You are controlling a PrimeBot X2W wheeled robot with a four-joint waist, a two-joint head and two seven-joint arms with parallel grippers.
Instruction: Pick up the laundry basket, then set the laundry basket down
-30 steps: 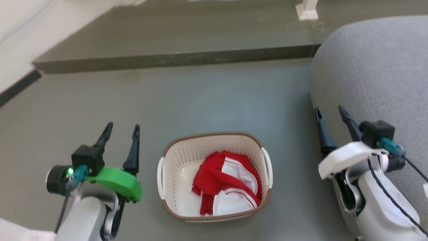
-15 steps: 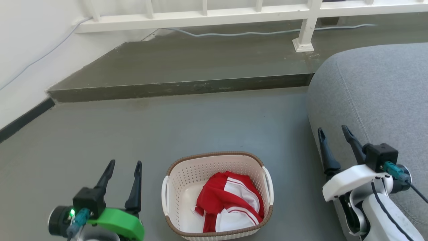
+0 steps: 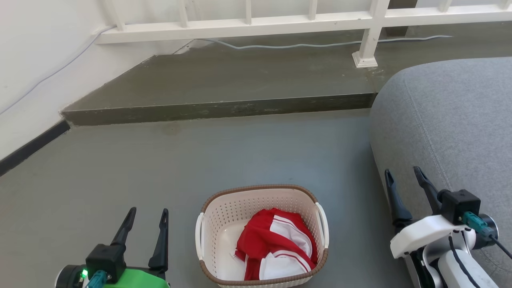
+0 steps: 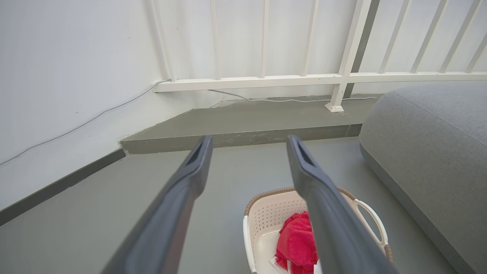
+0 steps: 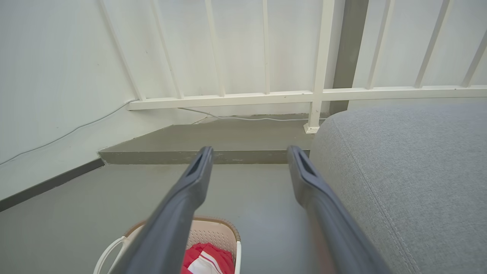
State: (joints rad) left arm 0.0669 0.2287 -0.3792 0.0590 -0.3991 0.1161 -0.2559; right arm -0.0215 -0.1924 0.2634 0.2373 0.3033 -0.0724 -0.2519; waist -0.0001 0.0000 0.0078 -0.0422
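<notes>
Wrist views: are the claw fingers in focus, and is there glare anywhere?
Left wrist view: the left claw blurs toward the bottom edge, the laundry basket is sharp. Right wrist view: the right claw blurs likewise. Head view: soft, even light, no harsh glare.

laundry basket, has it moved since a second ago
No. The whole head view shifted because the camera tilted; the laundry basket keeps its gap to the grey sofa and the step.
</notes>
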